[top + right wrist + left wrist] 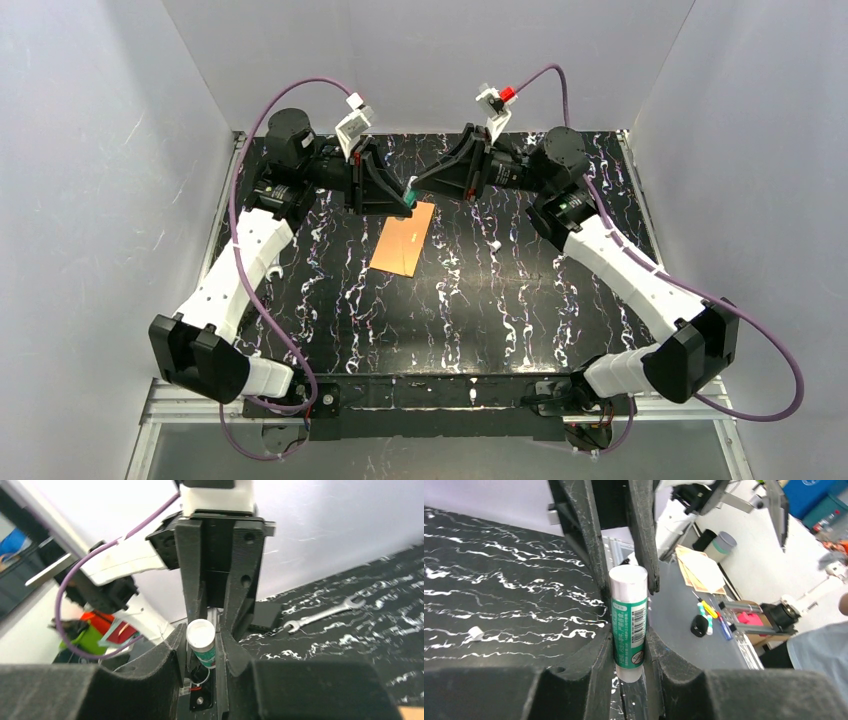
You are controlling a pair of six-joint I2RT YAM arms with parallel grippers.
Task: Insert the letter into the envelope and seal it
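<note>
Over black marbled tabletop [500,300], at 12 o'clock of orange envelope [402,238], closed snugly on glue stick [629,615] body with left gripper [628,640], at twist base with right gripper [202,637], probably to bring out glue for sealing.

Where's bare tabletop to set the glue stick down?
Free: the near half of the table, from the envelope to the near edge, and the strip between envelope and left arm. Crowded: far centre, where both jaws meet on the glue stick above the envelope's far end. A small white bit lies to its right.
</note>
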